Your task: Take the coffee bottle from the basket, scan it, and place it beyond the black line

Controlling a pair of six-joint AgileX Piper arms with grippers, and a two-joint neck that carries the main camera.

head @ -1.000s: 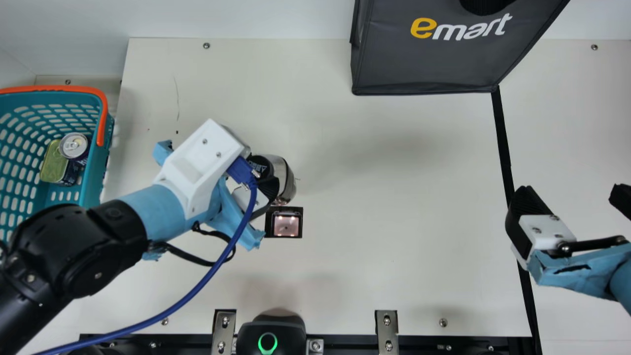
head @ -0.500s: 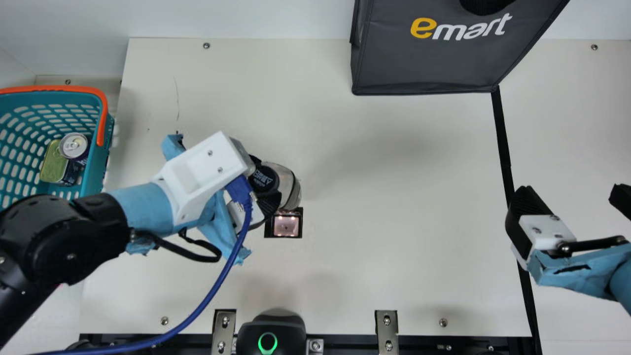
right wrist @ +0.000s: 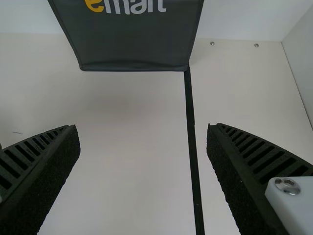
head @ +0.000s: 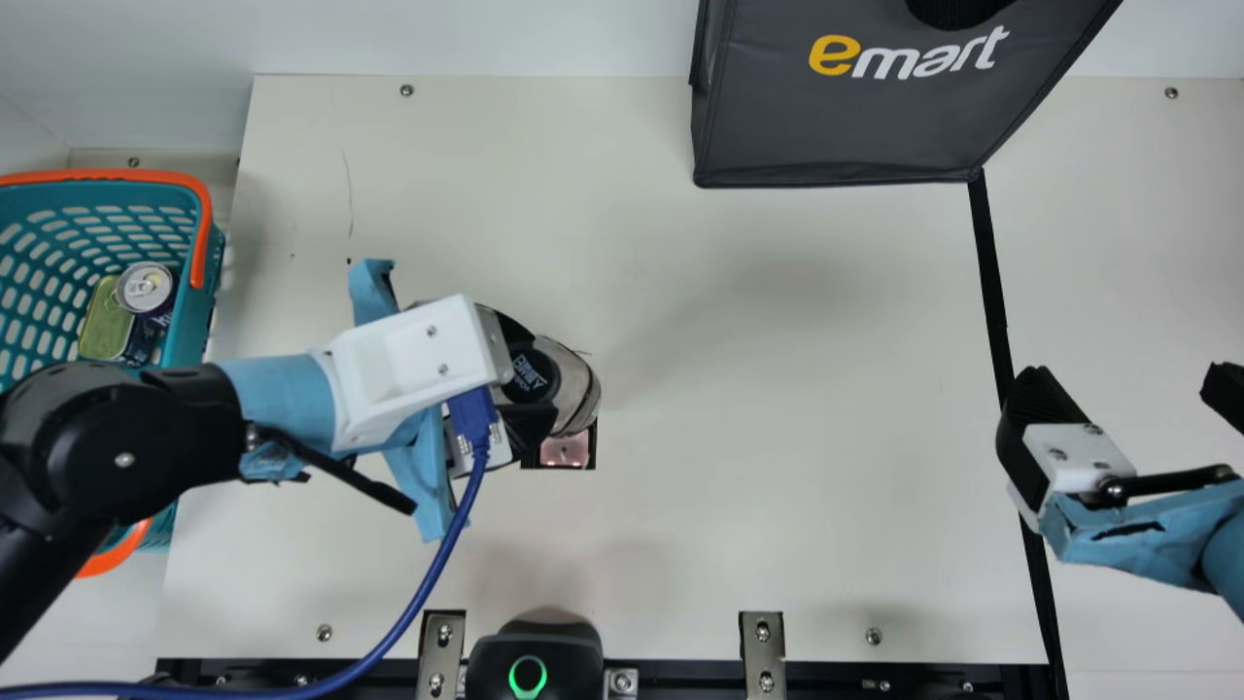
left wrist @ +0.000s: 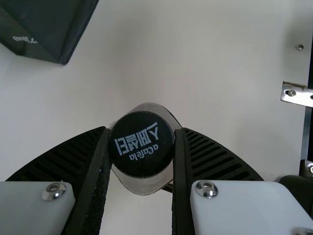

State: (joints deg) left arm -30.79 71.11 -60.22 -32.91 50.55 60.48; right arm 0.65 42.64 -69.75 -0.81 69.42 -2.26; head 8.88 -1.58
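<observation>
In the main view my left gripper (head: pixel 525 379) is shut on the coffee bottle (head: pixel 575 391), which has a black cap and hangs just above the scanner window (head: pixel 566 451), partly covering it. The left wrist view has the bottle's cap (left wrist: pixel 142 144) squeezed between the two fingers of my left gripper (left wrist: pixel 142 147). At the main view's right, my right gripper (head: pixel 1132 384) stands open over the black line (head: pixel 991 282). My right gripper (right wrist: pixel 143 132) has nothing between its fingers in the right wrist view, where the black line (right wrist: pixel 190 112) runs below.
A teal basket (head: pixel 185 340) with an orange handle holds a can (head: pixel 146 288) and a green-lidded tin (head: pixel 105 326) at the left. A dark grey bag (head: pixel 846 126) stands at the back. A black device (head: pixel 533 661) with a green ring sits at the front edge.
My left gripper has moved toward the table's front and slightly right with the bottle, which now covers part of the scanner window. The right arm has kept still.
</observation>
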